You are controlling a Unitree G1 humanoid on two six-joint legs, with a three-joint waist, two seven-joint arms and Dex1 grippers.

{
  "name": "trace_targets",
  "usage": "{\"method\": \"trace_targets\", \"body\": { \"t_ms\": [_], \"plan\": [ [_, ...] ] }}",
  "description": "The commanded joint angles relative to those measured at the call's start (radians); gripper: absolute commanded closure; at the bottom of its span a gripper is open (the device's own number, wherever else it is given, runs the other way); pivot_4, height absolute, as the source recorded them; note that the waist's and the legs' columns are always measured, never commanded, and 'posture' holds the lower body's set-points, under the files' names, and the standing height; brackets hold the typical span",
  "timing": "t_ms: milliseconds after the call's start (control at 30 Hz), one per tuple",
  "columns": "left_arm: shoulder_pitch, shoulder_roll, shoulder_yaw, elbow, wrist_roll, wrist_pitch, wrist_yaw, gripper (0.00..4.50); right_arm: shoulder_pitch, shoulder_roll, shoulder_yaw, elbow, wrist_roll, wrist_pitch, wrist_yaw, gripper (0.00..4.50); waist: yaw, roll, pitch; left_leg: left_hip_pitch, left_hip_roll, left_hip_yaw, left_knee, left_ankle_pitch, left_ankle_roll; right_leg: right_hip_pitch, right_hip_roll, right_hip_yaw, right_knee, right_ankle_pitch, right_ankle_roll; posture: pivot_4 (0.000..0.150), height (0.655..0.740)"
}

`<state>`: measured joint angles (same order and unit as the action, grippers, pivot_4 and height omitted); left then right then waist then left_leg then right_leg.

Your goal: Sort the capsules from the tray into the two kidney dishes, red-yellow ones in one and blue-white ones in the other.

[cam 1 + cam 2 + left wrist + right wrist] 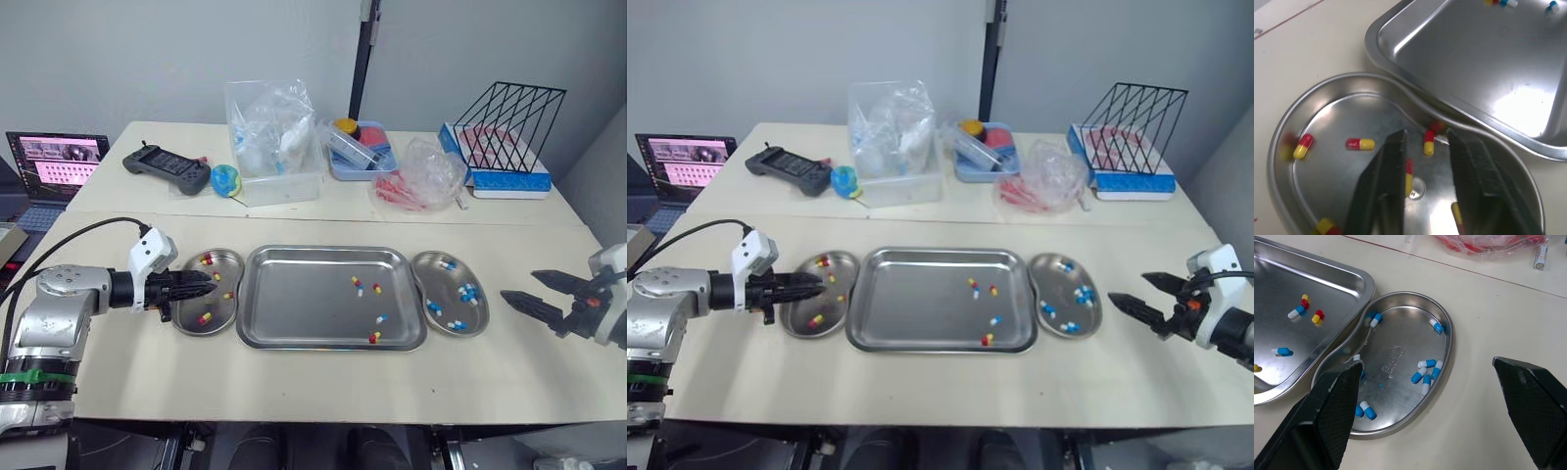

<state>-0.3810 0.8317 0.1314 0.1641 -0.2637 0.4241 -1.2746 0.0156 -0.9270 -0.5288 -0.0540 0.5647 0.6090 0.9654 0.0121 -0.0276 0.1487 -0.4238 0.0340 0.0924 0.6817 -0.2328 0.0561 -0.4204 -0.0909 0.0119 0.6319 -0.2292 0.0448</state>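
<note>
The steel tray (294, 323) lies mid-table and holds several capsules, among them a red-yellow capsule (374, 337) and a blue-white capsule (381, 318). The left kidney dish (186, 328) holds several red-yellow capsules (1360, 144). My left gripper (209, 281) hovers low over this dish, open, with red-yellow capsules (1428, 142) lying in the dish beneath the gap between its fingers. The right kidney dish (482, 318) holds several blue-white capsules (1426, 364). My right gripper (519, 285) is wide open and empty, above bare table just right of that dish.
Along the back of the table stand a black handheld controller (167, 168), a clear box of plastic bags (274, 147), a blue tray (361, 149), a plastic bag (421, 176) and a black wire rack (505, 127). A laptop (57, 162) sits at far left.
</note>
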Motion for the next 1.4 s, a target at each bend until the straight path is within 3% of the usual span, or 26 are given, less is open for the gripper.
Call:
{"method": "trace_targets", "body": {
  "t_ms": [33,200,233,600,833,1400],
  "plan": [
    [0.004,0.03,0.06,-0.02,-0.068,0.025,-0.001,1.76,-0.001,-0.022,-0.042,-0.006,0.0,-0.029,0.01,0.0,-0.001,0.0,0.0,0.0,0.0,0.0,0.0,0.0,0.0,0.0,0.0,0.0,0.0,0.0,0.0,0.15,0.74],
    [0.012,0.035,0.145,0.051,-0.115,0.0,0.03,0.09,0.014,-0.009,-0.082,0.017,-0.001,-0.049,0.01,0.0,-0.002,0.0,0.0,0.0,0.0,0.001,0.0,0.0,0.0,0.0,0.0,0.0,0.0,0.0,0.0,0.15,0.74],
    [0.01,0.034,0.172,0.077,-0.126,-0.008,0.041,0.04,0.013,-0.006,-0.089,0.022,0.0,-0.055,0.009,0.0,-0.002,0.0,0.0,0.0,0.0,0.001,0.0,0.0,0.0,0.0,0.0,0.0,0.0,0.0,0.0,0.15,0.74],
    [0.096,0.107,0.404,0.526,-0.136,-0.326,0.079,0.04,-0.069,0.043,-0.102,0.255,-0.053,-0.269,-0.041,0.0,-0.012,0.0,0.0,0.001,0.0,0.002,-0.002,0.0,0.0,0.0,-0.001,0.0,-0.001,0.0,0.0,0.15,0.74],
    [0.105,0.091,0.426,0.585,-0.145,-0.409,0.127,0.04,-0.086,0.072,-0.089,0.296,-0.068,-0.321,-0.068,0.0,-0.009,0.0,0.0,0.001,0.001,0.003,-0.002,0.0,0.0,-0.001,-0.003,-0.001,0.0,0.001,-0.001,0.15,0.74],
    [0.095,0.109,0.404,0.578,-0.156,-0.382,0.11,0.04,-0.073,0.091,-0.089,0.263,-0.059,-0.32,-0.079,0.0,-0.014,0.0,0.0,0.002,0.001,0.004,-0.003,0.0,0.0,-0.001,-0.003,-0.001,0.0,0.001,-0.002,0.15,0.74]
  ]
}}
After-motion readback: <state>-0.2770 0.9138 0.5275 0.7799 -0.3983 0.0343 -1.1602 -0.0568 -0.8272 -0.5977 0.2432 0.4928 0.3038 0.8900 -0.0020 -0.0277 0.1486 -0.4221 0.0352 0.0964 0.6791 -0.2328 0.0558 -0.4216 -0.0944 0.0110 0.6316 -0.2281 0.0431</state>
